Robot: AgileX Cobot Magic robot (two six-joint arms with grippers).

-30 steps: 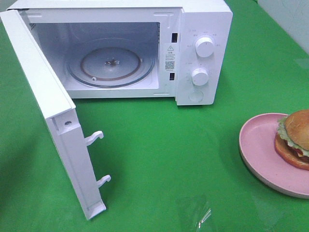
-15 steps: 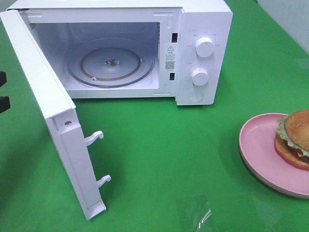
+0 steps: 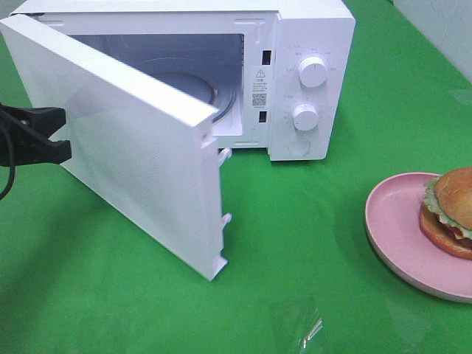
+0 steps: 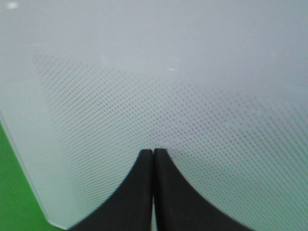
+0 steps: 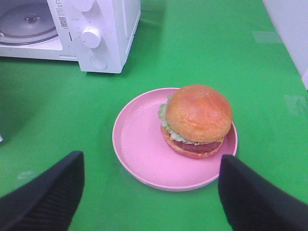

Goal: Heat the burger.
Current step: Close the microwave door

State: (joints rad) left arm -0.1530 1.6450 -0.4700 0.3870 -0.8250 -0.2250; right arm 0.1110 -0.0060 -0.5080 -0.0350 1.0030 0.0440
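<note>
Door half-swung, burger waiting on its plate

The left gripper (image 4: 153, 153) (jaws pressed together) touches the microwave door (image 3: 140, 155); the right gripper (image 5: 149, 192) gapes wide, empty, before the burger (image 5: 197, 120) at the pink plate's (image 5: 139, 144) three o'clock side.

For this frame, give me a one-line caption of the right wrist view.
Open right gripper hovers before the burger on its pink plate, the microwave beyond.

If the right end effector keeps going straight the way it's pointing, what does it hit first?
Most likely the pink plate carrying the burger: both sit centred ahead of the open right end effector in its wrist view. Depth is unclear, so it might meet the near rim or the green tablecloth just short.
</note>
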